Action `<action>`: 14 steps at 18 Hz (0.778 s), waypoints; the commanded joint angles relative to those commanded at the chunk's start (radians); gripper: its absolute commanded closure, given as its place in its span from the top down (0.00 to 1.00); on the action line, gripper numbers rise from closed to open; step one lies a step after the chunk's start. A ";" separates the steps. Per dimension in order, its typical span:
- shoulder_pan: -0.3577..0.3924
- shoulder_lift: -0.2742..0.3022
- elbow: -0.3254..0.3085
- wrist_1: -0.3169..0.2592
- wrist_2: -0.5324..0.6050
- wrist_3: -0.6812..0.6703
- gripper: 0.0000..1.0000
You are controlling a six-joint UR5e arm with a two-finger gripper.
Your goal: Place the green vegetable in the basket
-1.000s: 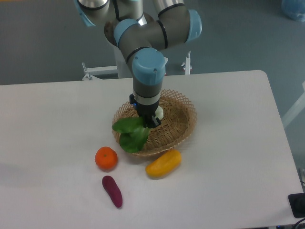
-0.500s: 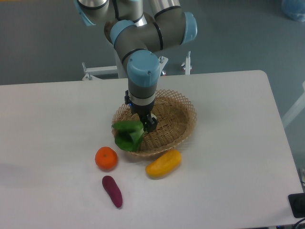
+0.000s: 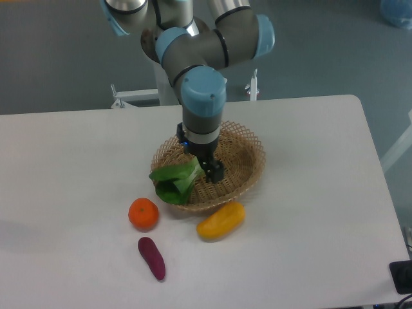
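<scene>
The green vegetable (image 3: 174, 182) lies on the basket by the gripper (image 3: 212, 171), its dark leaves spreading out to the camera-left of the gripper and a little below it, its pale stem running up toward the fingers. The leaves lie over the near-left rim of the basket (image 3: 248, 168), part of them draped outside the lattice edge and part inside. The gripper looks open by the stem end of the vegetable, though the fingers are dark and small here, so the release itself is more judged than seen.

The gripper sits over the basket's hollow, with the basket's bare floor showing to its camera-right and behind it. So the carrying looks done: the stem is in the basket, but the leaves trail over the edge.

On the counter (image 3: 309, 244) in front of the gripper, just outside the basket, lies a yellow fruit (image 3: 221, 220). Further to the camera-left of it is an orange (image 3: 143, 213), and nearer the camera a purple sweet potato (image 3: 152, 258), all apart from the gripper.
</scene>
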 joint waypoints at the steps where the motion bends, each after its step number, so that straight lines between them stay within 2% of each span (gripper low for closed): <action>1: 0.006 -0.011 0.018 0.000 0.002 0.002 1.00; 11: 0.090 -0.149 0.236 -0.009 0.002 0.005 1.00; 14: 0.106 -0.209 0.330 -0.049 0.005 0.005 1.00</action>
